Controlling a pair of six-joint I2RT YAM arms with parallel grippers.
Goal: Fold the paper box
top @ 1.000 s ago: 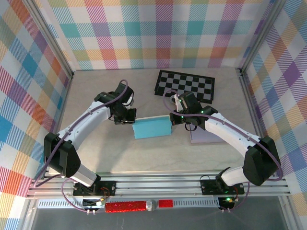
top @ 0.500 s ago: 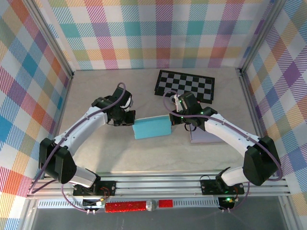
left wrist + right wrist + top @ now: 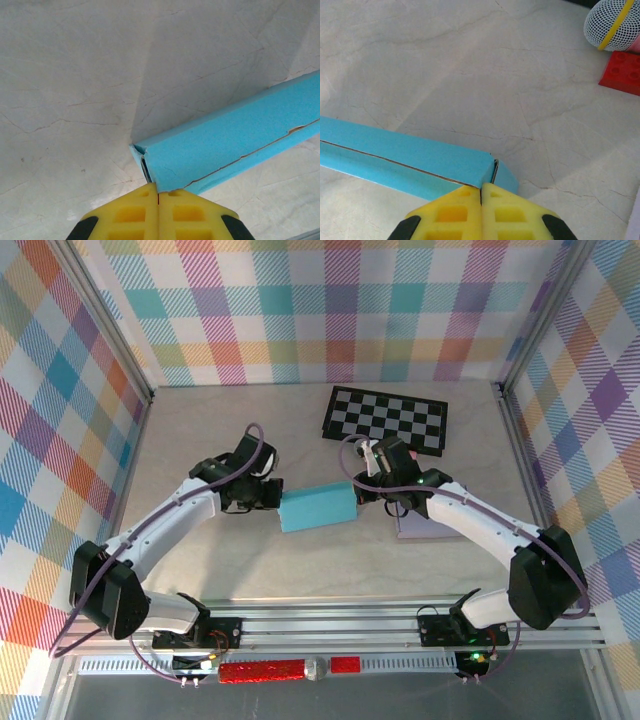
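Box [image 3: 318,507] stands upright near the middle of the surface [image 3: 190,430], and I see it sitting lengthwise between my two arms. The left end effector [image 3: 274,497] is closed with nothing in it, its tips pressed together and touching the box's left end. The right end effector [image 3: 363,490] is closed and empty too, its tips against the top corner of the box's right end.
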